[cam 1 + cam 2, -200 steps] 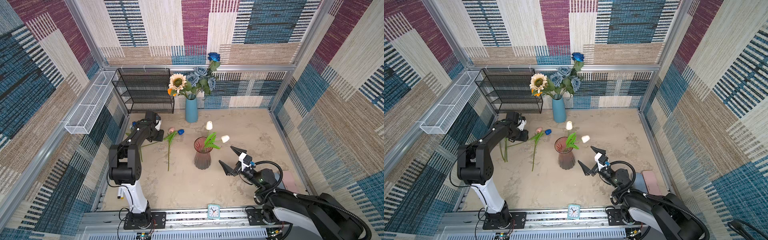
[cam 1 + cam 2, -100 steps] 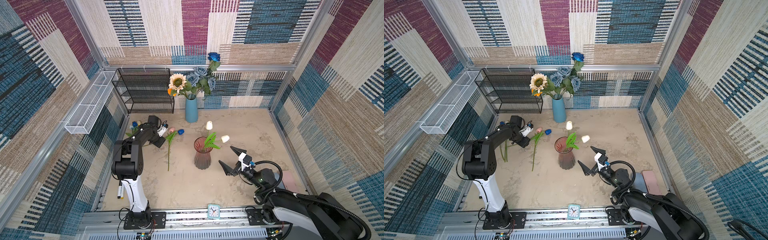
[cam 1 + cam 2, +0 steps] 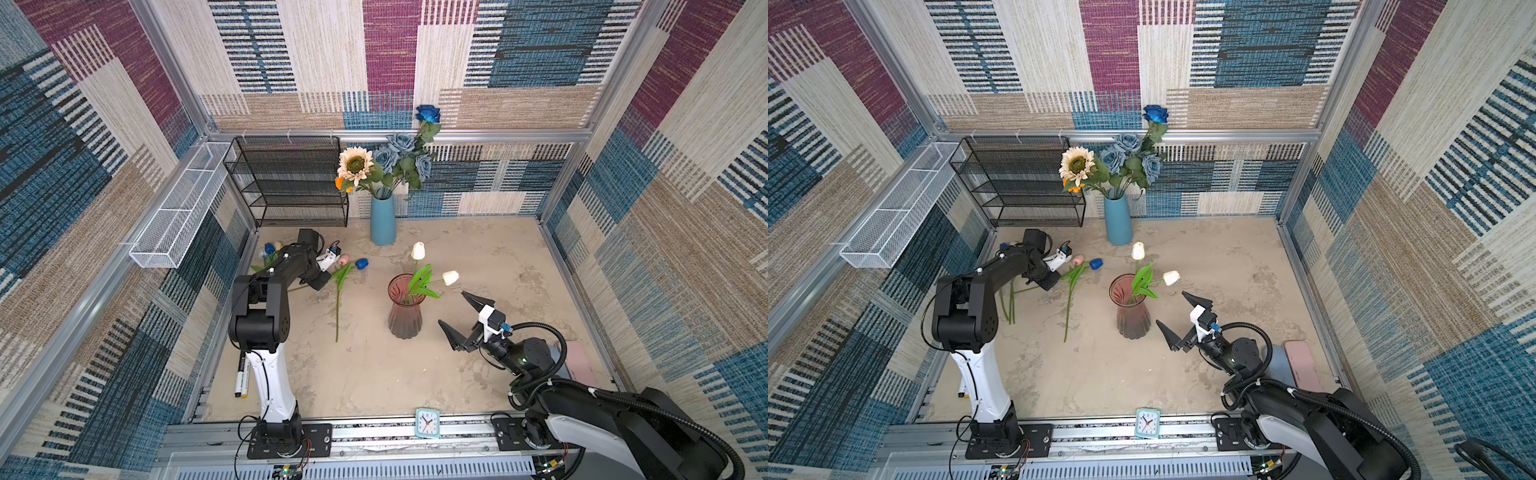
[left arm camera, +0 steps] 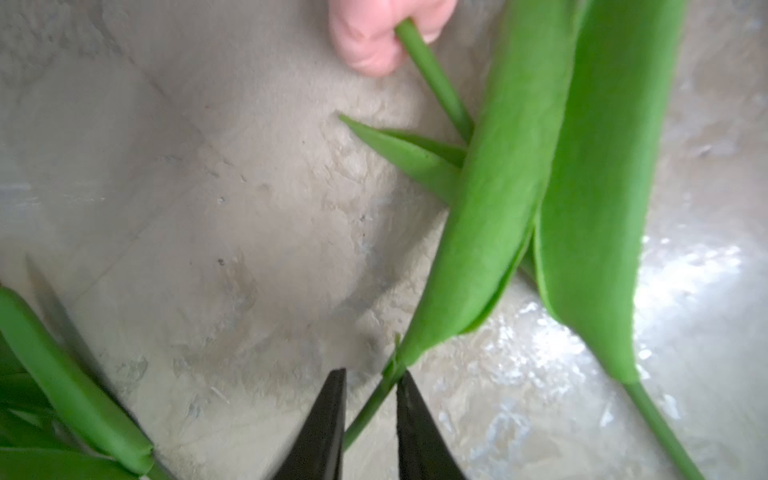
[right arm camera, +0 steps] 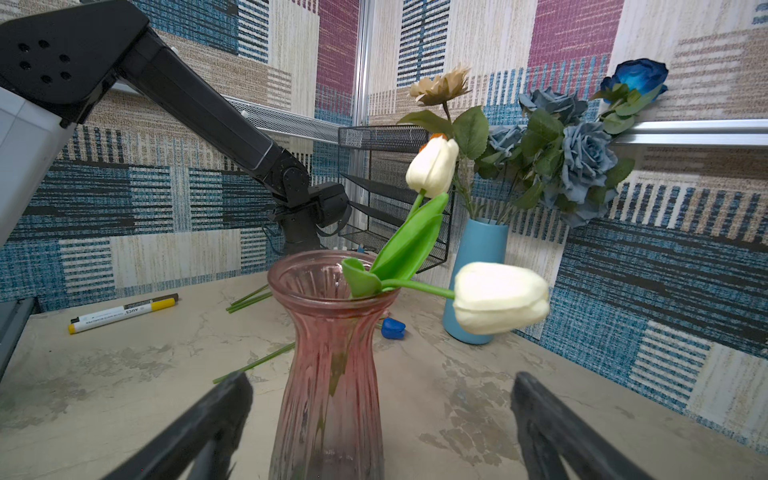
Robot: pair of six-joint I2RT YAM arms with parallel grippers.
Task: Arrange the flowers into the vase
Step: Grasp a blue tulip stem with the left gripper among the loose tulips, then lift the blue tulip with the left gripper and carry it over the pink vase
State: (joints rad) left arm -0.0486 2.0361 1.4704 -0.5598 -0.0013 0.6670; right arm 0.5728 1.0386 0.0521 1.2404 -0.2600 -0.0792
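A pink glass vase (image 3: 404,320) (image 5: 332,374) stands mid-table and holds two white tulips (image 3: 418,250) (image 3: 451,277). Left of it lie a pink tulip (image 3: 344,259) (image 4: 374,37) and a blue tulip (image 3: 362,263), leaves overlapping. My left gripper (image 3: 323,284) (image 4: 372,376) is low over the table, its jaws narrowed onto the blue tulip's green stem (image 4: 365,411) just below the leaves. More tulips (image 3: 270,248) lie by the left wall, partly hidden by the arm. My right gripper (image 3: 451,307) (image 5: 382,378) stands wide open just right of the vase, holding nothing.
A blue vase (image 3: 382,222) with a sunflower and blue roses stands at the back wall. Beside it is a black wire shelf (image 3: 291,183); a white mesh basket (image 3: 178,216) hangs left. A marker (image 3: 241,376) and small clock (image 3: 427,422) lie near the front edge.
The left gripper turned and slid a little toward the blue tulip's leaves, and its jaws narrowed round the stem. The right arm has not moved.
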